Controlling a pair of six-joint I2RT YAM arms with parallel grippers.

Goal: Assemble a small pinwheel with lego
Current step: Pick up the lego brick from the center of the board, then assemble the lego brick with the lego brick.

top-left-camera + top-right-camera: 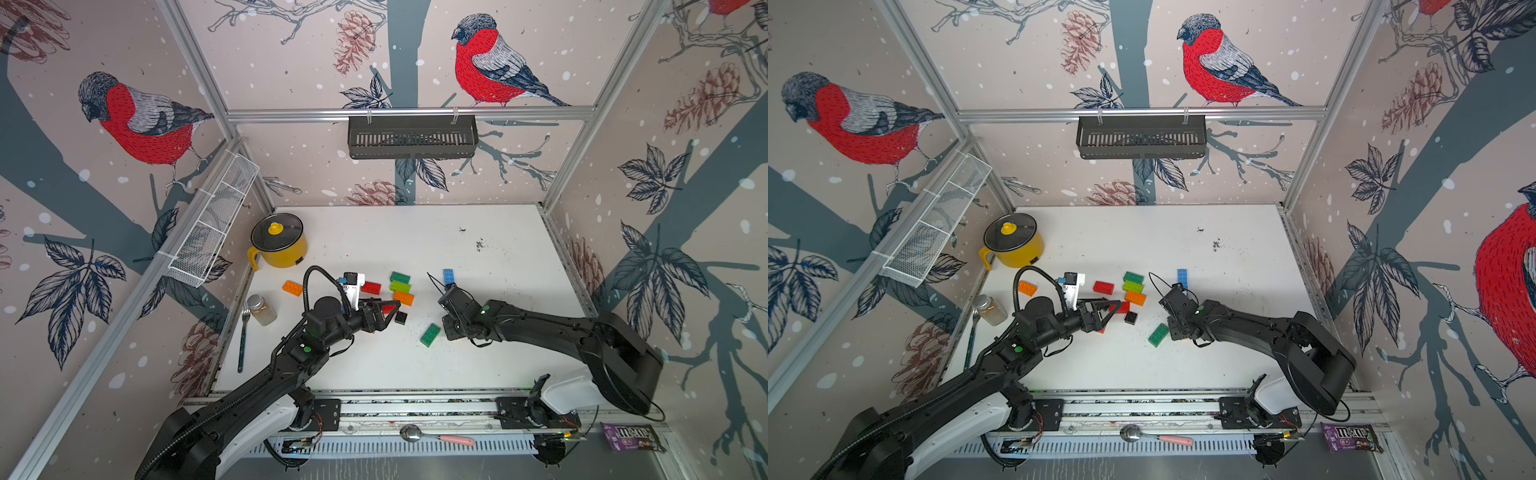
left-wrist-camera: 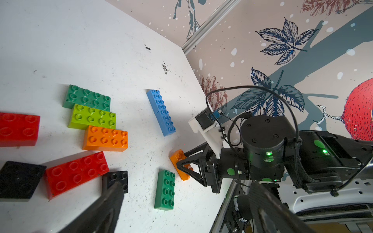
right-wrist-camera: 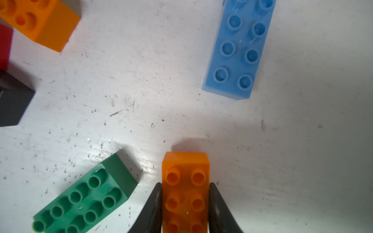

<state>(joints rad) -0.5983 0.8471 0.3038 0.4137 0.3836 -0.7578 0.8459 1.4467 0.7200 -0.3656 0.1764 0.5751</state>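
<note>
- Right wrist view: the orange brick (image 3: 185, 193) lies studs up on the white table (image 3: 302, 141), clamped between the right gripper (image 3: 185, 184)'s black fingers (image 3: 155, 201), which press on its two long sides.
- Its long axis runs straight along the fingers. The free end points away from the wrist, toward the bare patch between the dark green brick (image 3: 86, 199) and the blue brick (image 3: 240, 48).
- Both top views hide this brick under the arm.
- Only the rear part looks gripped, so on lifting the nose may droop or the smooth sides may slip.
- The dark green brick sits just beside it, and a swing could knock it.
- The left gripper (image 1: 390, 316) hangs with its jaws wide apart over a red brick (image 2: 76, 173), holding nothing.
</note>
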